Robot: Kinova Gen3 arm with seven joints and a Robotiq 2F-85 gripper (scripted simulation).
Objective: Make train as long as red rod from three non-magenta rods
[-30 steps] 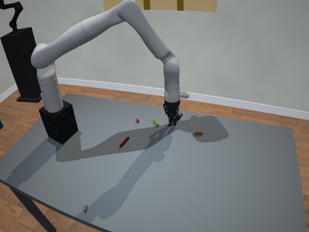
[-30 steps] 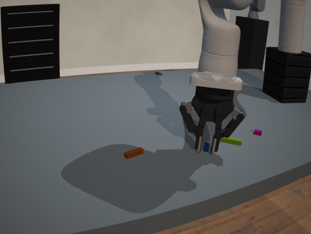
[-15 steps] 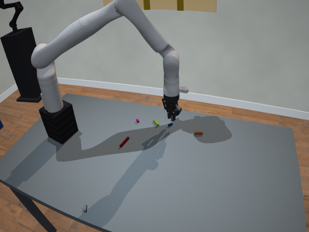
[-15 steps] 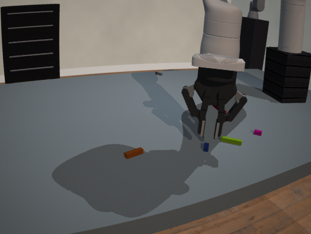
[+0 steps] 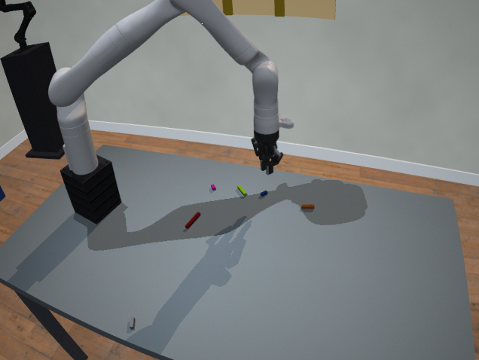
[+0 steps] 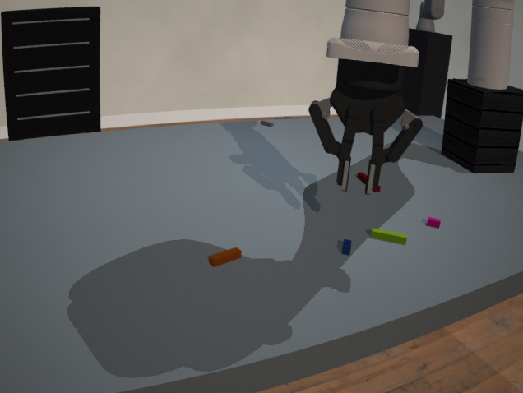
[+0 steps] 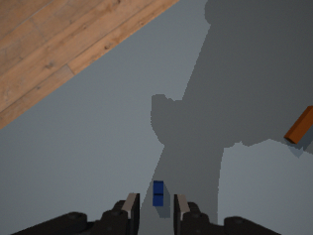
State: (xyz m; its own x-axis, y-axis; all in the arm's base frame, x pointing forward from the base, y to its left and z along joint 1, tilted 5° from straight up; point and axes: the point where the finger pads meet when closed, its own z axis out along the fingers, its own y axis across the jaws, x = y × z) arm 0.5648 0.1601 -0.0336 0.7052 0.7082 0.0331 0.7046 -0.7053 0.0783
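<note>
My gripper [image 5: 270, 170] [image 6: 357, 186] [image 7: 156, 208] hangs a little above the table, its fingers slightly apart with nothing between them. The small blue rod [image 5: 263, 193] [image 6: 346, 247] [image 7: 157, 192] lies flat on the table right below it. The lime rod [image 5: 242, 190] [image 6: 389, 236] lies close by, a small gap away from the blue rod. The orange rod [image 5: 307, 206] [image 6: 224, 256] [image 7: 300, 126] lies apart on the other side. The red rod [image 5: 193, 220] [image 6: 362, 177] lies alone nearer the arm's base, partly behind my fingers in the exterior view. The magenta rod [image 5: 213, 187] [image 6: 433, 222] lies beyond the lime one.
A grey rod [image 5: 132, 323] [image 6: 266, 123] lies far off near the table's edge. The arm's black base [image 5: 90, 189] [image 6: 482, 127] stands at one corner of the grey table [image 5: 309, 290]. A black cabinet [image 6: 50, 71] and a black pedestal [image 5: 32, 96] stand off the table.
</note>
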